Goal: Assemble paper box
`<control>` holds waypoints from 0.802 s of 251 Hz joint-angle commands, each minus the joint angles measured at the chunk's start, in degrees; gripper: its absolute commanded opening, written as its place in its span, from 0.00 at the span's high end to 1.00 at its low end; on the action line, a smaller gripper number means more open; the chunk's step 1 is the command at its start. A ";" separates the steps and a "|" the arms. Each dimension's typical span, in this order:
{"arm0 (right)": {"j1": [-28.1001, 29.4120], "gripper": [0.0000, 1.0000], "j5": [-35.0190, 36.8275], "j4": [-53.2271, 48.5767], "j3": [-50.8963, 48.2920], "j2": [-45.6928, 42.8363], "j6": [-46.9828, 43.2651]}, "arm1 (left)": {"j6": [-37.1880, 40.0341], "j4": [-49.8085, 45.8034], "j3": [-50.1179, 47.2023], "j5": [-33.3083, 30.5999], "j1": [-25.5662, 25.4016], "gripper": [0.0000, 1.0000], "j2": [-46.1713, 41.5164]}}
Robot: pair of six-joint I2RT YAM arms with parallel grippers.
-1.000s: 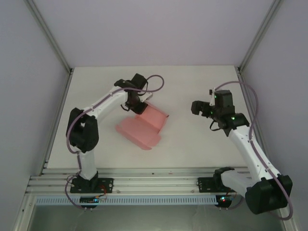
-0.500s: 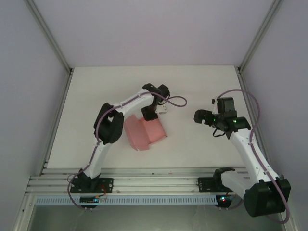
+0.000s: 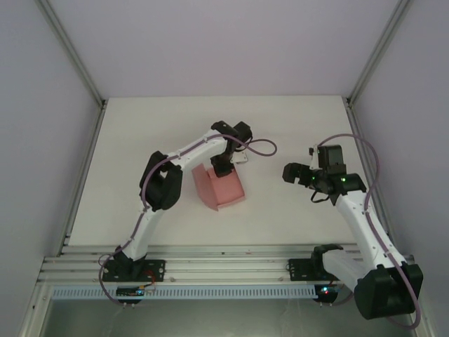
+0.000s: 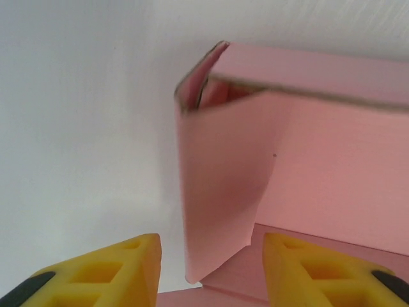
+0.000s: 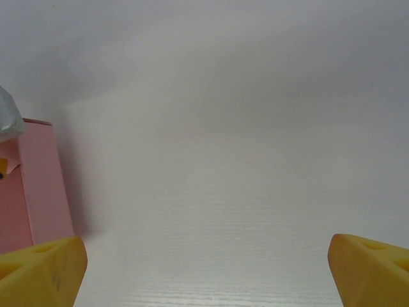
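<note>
L end effector agape, at part-folded pink paper box

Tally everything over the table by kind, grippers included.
Pink paper box: 1
Grippers: 2 (left gripper, right gripper)
Total: 3

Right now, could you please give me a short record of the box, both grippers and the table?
paper box: pink, partly folded up, resting on the table
left gripper: open, fingers either side of a loose box flap, not clamping it
right gripper: open, holding nothing, over bare table to the right of the box, apart from it
task state: box not yet fully assembled
</note>
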 commanded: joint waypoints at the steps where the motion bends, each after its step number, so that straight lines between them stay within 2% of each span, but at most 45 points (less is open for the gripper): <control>1: -0.46 0.01 -1.34 -0.36 -0.53 -0.79 -0.09 | 0.93 0.48 0.19 2.57 0.49 0.55 -2.36; 49: -0.56 0.01 -2.75 0.01 -0.99 -0.42 -0.29 | 1.06 1.53 0.41 7.64 2.46 0.55 -1.10; 84: -0.54 0.02 -2.89 0.06 -1.12 0.35 -0.31 | 2.90 0.90 1.04 13.58 3.58 0.55 0.53; 140: -0.65 0.01 -4.21 0.57 -1.51 1.47 -0.22 | 2.58 -0.22 1.04 18.51 5.17 0.56 2.97; 163: -0.66 0.01 -4.89 0.66 -1.39 2.17 -0.18 | 1.92 0.82 1.19 17.90 5.80 0.64 4.23; 190: -0.66 0.01 -5.00 0.98 -1.18 2.52 -0.18 | -0.37 2.33 2.09 17.65 6.50 0.95 4.82; 196: -0.65 0.01 -4.71 1.18 -1.10 2.52 -0.13 | -1.07 3.17 2.06 17.60 6.63 1.00 4.44; 201: -0.66 0.01 -4.15 1.60 -0.98 2.54 -0.13 | -1.79 4.21 1.70 17.22 6.71 1.00 3.86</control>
